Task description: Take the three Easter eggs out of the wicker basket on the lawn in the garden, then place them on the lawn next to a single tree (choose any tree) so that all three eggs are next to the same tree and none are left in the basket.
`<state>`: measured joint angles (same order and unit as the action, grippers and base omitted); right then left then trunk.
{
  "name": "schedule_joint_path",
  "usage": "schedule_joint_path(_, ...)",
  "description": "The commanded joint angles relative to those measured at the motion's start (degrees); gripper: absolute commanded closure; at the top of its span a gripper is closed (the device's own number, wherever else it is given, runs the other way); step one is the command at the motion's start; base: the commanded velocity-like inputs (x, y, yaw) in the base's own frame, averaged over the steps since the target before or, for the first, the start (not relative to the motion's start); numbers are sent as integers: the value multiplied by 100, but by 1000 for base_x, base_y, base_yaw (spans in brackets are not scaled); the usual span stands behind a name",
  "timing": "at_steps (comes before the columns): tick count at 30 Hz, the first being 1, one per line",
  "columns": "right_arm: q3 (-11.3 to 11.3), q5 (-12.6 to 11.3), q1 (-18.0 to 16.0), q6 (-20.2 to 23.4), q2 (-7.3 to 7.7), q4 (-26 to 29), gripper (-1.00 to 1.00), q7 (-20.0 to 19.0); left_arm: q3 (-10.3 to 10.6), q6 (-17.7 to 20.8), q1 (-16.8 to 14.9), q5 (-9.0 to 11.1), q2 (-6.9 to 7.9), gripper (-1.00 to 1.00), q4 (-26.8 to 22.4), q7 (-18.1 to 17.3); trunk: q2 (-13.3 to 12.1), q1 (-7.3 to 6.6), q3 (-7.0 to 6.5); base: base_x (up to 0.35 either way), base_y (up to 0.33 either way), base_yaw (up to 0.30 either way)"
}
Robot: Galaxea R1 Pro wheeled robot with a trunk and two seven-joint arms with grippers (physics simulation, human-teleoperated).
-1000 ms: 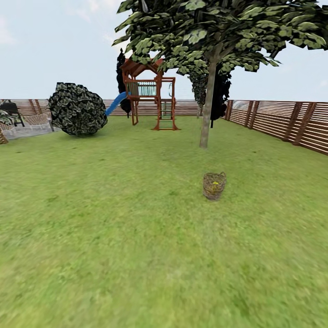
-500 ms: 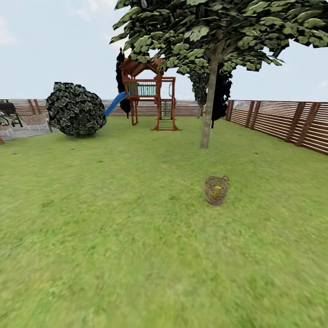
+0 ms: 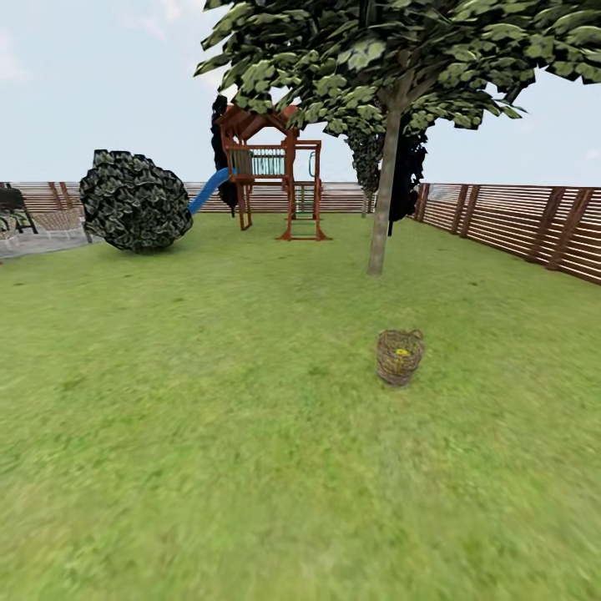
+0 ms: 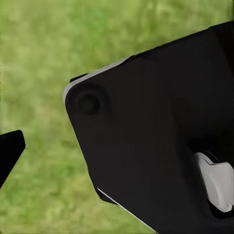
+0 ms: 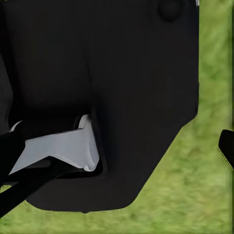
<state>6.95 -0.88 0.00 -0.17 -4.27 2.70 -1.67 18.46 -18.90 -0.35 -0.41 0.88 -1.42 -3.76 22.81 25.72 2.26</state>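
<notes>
You are on the approach step: the wicker basket [image 3: 399, 356] stands on the lawn [image 3: 209, 434] short of the tree [image 3: 380, 209], something yellow inside, so drive up within arm's reach; how either gripper's jaws stand I cannot tell.

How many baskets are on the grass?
1. The basket stands on the lawn, apart from the tree behind it, with something yellow inside.
</notes>
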Motion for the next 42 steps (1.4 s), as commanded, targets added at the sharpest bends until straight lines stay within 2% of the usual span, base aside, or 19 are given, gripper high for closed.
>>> schedule_joint_path(1, 37, -9, 0, -2, -3, 7, -100, -17, 27, -17, -5, -3, 3, -100, 2, -15, 11, 7, 11, 339, -87, 0)
schedule_joint_path(11, 40, -19, 0, -122, -42, 41, -100, -14, 178, -17, -8, 5, 15, -100, -7, -13, 11, 7, 11, 339, -85, 0)
schedule_joint_path(20, 45, -25, 0, -254, -103, 66, -100, -15, 191, -16, -14, 6, 17, -100, -7, 120, 11, 7, 11, 339, -17, 0)
schedule_joint_path(31, 45, -26, 0, -679, -180, 217, -100, -55, 193, -17, -17, 6, 17, -100, -7, 310, 11, 7, 11, 339, -1, 0)
schedule_joint_path(42, 44, -24, 0, -710, -180, 268, -100, -77, 193, -17, -17, 6, 19, -100, -7, 322, 11, 7, 11, 339, 25, 0)
